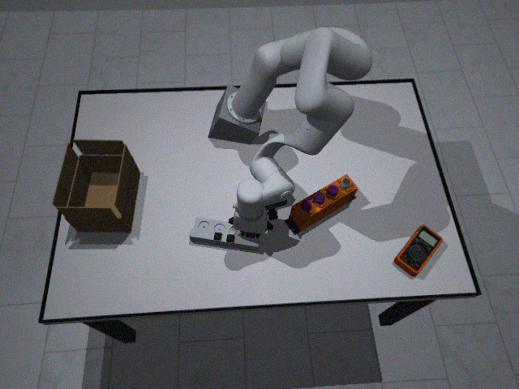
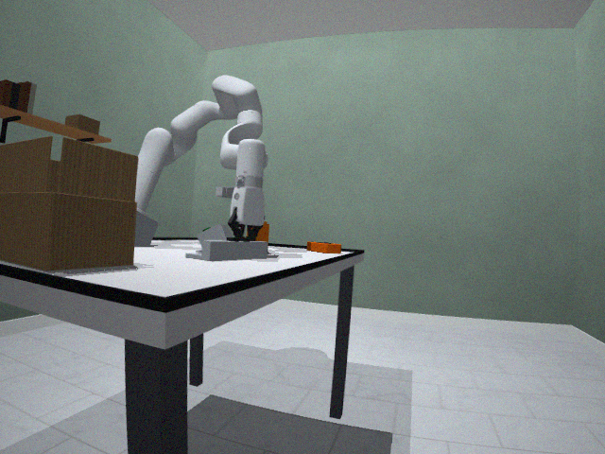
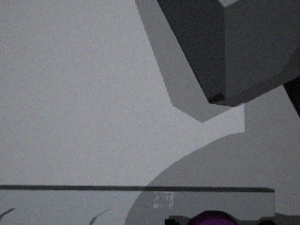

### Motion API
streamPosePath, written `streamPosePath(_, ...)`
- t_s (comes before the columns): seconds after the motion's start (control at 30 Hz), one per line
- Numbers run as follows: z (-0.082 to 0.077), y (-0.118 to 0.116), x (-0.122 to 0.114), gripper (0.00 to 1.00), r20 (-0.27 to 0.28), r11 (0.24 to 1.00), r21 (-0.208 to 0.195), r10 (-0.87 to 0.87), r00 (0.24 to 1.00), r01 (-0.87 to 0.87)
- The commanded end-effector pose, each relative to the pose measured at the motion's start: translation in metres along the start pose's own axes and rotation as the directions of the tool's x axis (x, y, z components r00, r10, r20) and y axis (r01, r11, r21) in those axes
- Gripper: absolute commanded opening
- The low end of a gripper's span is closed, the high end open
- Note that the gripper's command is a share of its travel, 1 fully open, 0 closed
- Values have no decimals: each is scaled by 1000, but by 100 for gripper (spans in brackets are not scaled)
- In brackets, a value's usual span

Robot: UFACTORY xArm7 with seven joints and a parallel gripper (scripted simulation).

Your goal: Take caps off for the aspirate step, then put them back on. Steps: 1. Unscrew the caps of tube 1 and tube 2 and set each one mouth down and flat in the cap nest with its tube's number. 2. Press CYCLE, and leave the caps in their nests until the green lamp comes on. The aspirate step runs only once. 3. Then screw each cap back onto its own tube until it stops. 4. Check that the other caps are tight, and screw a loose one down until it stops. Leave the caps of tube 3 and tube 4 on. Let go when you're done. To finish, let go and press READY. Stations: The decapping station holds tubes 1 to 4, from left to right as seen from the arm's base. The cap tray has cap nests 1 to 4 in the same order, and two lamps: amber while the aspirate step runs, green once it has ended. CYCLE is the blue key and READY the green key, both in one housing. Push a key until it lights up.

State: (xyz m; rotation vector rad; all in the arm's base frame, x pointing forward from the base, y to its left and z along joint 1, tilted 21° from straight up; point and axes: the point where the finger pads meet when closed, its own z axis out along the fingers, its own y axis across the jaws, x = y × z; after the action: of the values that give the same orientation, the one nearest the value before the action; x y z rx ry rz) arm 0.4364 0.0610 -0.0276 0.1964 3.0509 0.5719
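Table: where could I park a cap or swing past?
Bare stretches lie between the box and the cap tray, and in front of the meter. It is crowded where the pincer, tray and tube station meet.

Gripper hung low over right end of grey cap tray, jaws part open around purple cap, hemmed in on that side. Orange decapping station stood just beside tray's far right end, narrow gap between. Three purple-capped tubes and one uncapped tube rose from station. Brown open cardboard box stood well apart on white table, wide bare stretch between. Orange multimeter lay near opposite table edge, well apart.
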Motion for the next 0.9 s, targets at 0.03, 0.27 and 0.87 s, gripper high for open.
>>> streamPosePath(0.03,-16,0,-2,46,5,1000,0,1,1000,-1)
streamPosePath(0.27,-51,0,-2,46,5,1000,0,1,1000,-1)
streamPosePath(0.87,-126,0,-2,46,5,1000,-1,1,1000,-1)
